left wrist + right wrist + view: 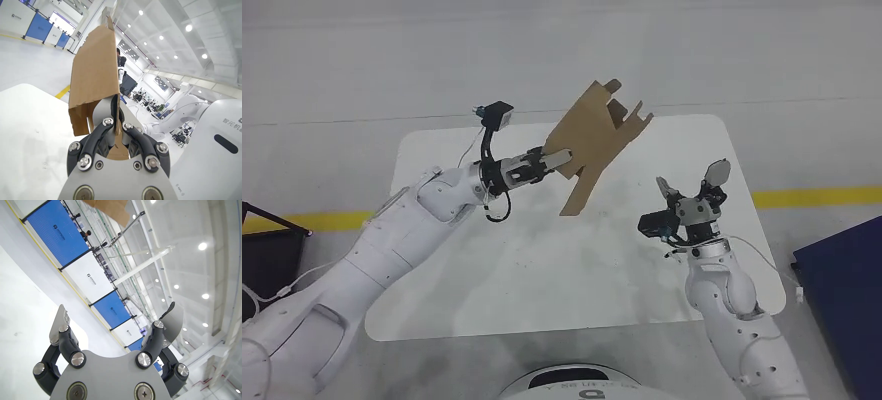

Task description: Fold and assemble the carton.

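Carton (pixel 592 135) — brown cardboard, mostly flat — hangs in the air over the far part of the white table (pixel 542 290), lifted clear of the top and tilted, its notched flaps pointing away from me and toward my right side. My left gripper (pixel 560 160) has it by the edge nearest my left arm: the fingers (pixel 102 111) are closed down on a single cardboard panel, pinching it between them. From my left wrist I see that panel's edge running up between the two fingers, and beyond them the carton rises as a broad brown face with one side panel bent round along a crease, so that a narrow hollow shows at its lower end. The lower edge of that face is a little ragged.

My right gripper (pixel 694 182) is over the right side of the table, well apart from the carton and from the left gripper. Its fingers are spread wide, and it holds nothing. From my right wrist the two fingertips (pixel 60 315) stand far apart against the hall beyond, with one brown corner of the carton at the edge of that view. Past the table a yellow line (pixel 812 195) runs across the grey floor, and blue and white barrier panels (pixel 56 237) stand in the hall behind.
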Robot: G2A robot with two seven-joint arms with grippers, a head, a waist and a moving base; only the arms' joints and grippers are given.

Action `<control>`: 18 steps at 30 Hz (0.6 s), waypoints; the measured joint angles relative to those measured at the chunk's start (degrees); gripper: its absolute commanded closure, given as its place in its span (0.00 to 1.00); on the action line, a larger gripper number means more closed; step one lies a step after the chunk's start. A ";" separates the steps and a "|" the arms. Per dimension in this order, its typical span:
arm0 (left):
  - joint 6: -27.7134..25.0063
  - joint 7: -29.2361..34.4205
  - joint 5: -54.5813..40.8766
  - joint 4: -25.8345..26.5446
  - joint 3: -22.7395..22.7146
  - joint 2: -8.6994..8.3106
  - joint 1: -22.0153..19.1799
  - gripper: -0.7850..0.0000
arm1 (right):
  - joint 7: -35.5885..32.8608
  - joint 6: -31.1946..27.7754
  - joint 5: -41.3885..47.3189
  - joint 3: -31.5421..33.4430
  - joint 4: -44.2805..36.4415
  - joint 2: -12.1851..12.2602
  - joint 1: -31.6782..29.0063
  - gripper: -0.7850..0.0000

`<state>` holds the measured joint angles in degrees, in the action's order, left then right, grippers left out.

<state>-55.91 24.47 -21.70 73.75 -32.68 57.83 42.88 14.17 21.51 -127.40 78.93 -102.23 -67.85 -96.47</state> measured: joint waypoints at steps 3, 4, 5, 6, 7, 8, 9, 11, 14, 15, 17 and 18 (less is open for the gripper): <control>0.63 3.17 -0.11 -1.04 0.59 0.51 -0.05 1.00 | 6.34 -3.32 9.58 -1.29 2.98 -0.39 3.37 0.00; 0.75 3.71 -0.19 -1.39 0.79 0.76 -0.15 1.00 | 7.52 -4.09 11.51 -1.68 3.82 -0.51 4.32 0.00; 0.63 4.11 -0.59 -1.80 1.05 1.18 -0.29 1.00 | 8.56 -4.92 13.60 -2.23 4.78 -0.67 5.50 0.00; 0.36 4.36 -0.91 -2.04 1.24 1.51 -0.43 1.00 | 9.25 -5.55 14.98 -2.66 5.36 -0.80 6.26 0.00; 0.05 4.62 -1.15 -2.26 1.42 1.84 -0.58 1.00 | 9.87 -6.08 16.15 -3.01 5.86 -0.91 6.90 0.00; -0.29 4.92 -1.31 -2.58 1.63 2.27 -0.81 1.00 | 10.44 -6.55 17.25 -3.36 6.44 -1.03 7.56 0.00; -0.53 5.09 -1.39 -2.84 1.75 2.58 -0.96 1.00 | 10.73 -6.84 17.72 -3.60 6.76 -1.10 7.97 0.00; -1.19 5.35 -1.66 -3.45 1.96 3.27 -1.22 1.00 | 11.22 -7.69 18.04 -4.12 7.37 -1.23 8.79 0.00; -1.98 5.65 -1.97 -4.54 2.11 4.16 -1.50 1.00 | 12.63 -9.92 19.23 -4.89 7.92 -1.38 9.74 0.00; -2.06 5.77 -1.92 -4.92 2.15 4.40 -1.57 1.00 | 13.29 -10.54 19.84 -4.98 7.97 -1.40 9.89 0.00; -2.00 6.19 -1.27 -5.82 2.28 4.94 -1.75 1.00 | 14.72 -11.64 21.08 -5.08 7.59 -1.46 9.86 0.00; -1.89 6.38 -0.86 -6.13 2.34 5.17 -1.81 1.00 | 15.08 -11.93 21.41 -5.08 7.30 -1.47 9.72 0.00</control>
<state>-57.80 30.85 -22.56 67.61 -30.34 63.00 41.07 29.25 9.59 -106.00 73.84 -94.93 -69.32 -86.75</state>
